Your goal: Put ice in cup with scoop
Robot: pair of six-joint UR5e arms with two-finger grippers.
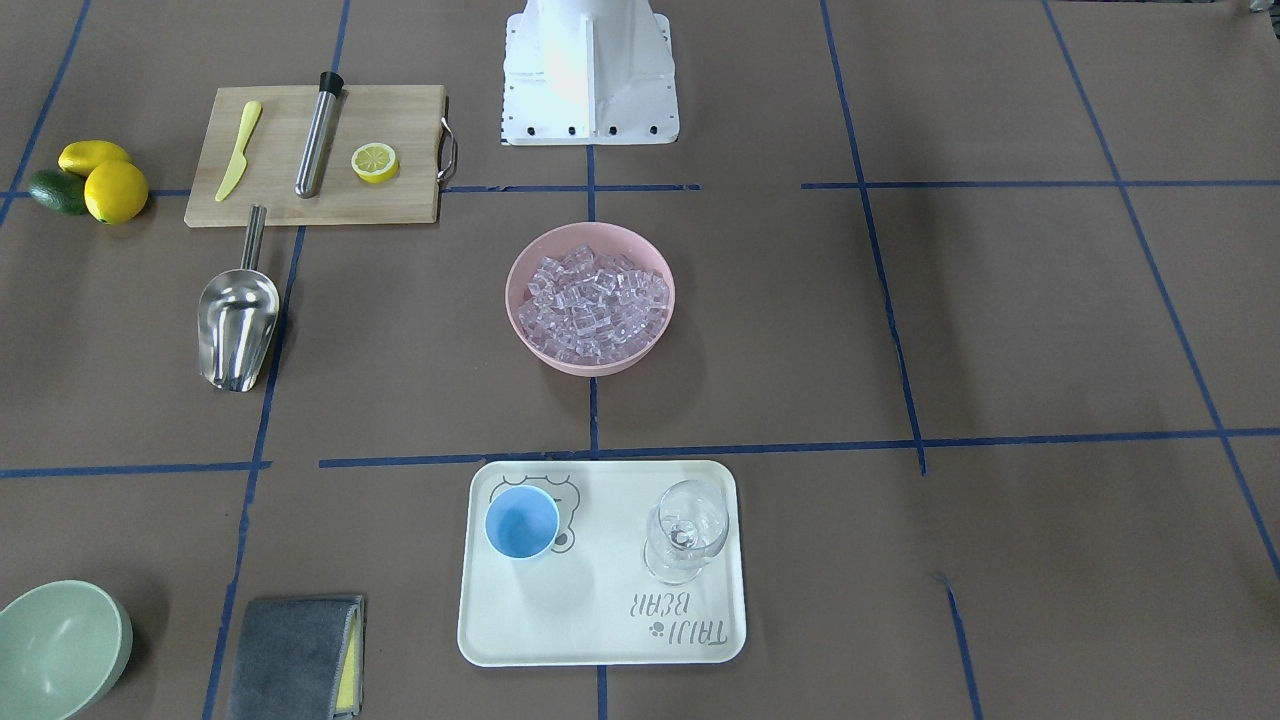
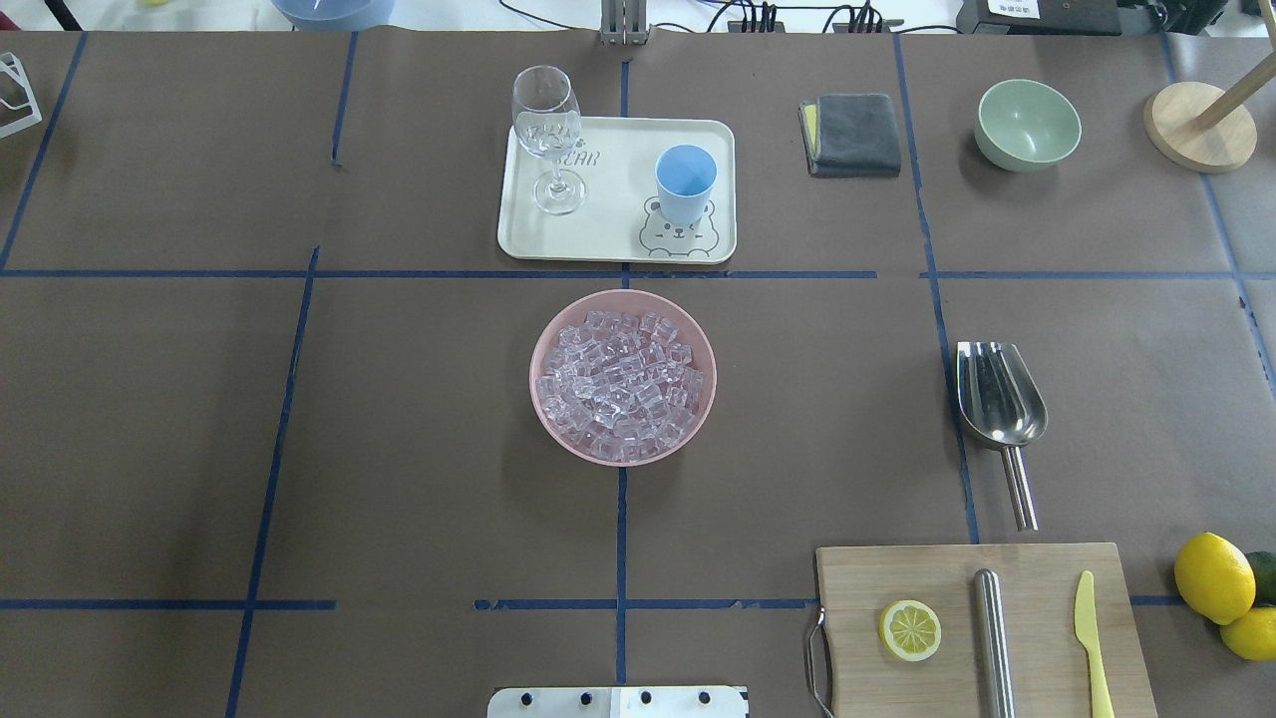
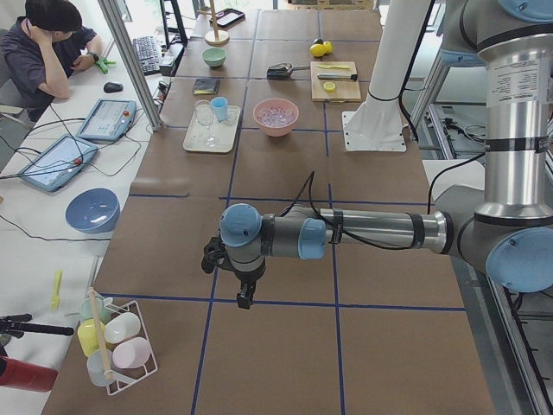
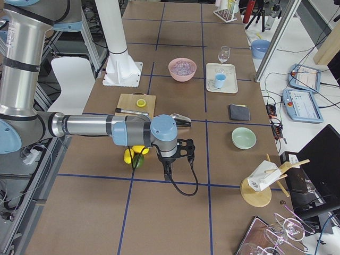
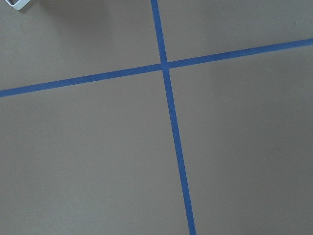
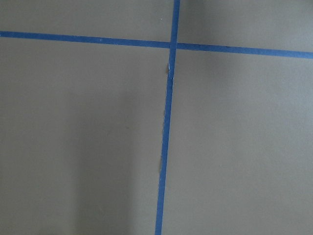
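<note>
1. One shiny steel scoop (image 2: pixel 1000 399) with a trough-shaped bowl and a straight rod handle (image 2: pixel 1019 491) lies flat on the brown paper-covered table (image 2: pixel 399 449) on the robot's right. Its handle end is just beside the wooden cutting board (image 2: pixel 897 578)
2. It looks rigid and fairly light, though the polished metal is probably slippery. The rod handle is the sensible place to pinch, towards the bowl end, so the load does not lever it round
3. Many small clear ice cubes (image 1: pixel 595 300) fill the round pink bowl (image 1: pixel 590 366) at the table's centre. They look glassy, hard and loose (apt to skid off a tilted scoop)
4. The small light-blue handleless cup (image 1: pixel 521 522) stands upright on the cream rectangular tray (image 1: pixel 600 630), apart from a clear stemmed glass (image 1: pixel 685 535). Its mouth looks narrow against the scoop's bowl, so pouring calls for care
5. The left gripper (image 3: pixel 245 294) and right gripper (image 4: pixel 169 166) hang over bare table at opposite ends, well apart from the scoop. Both are spread open
</note>
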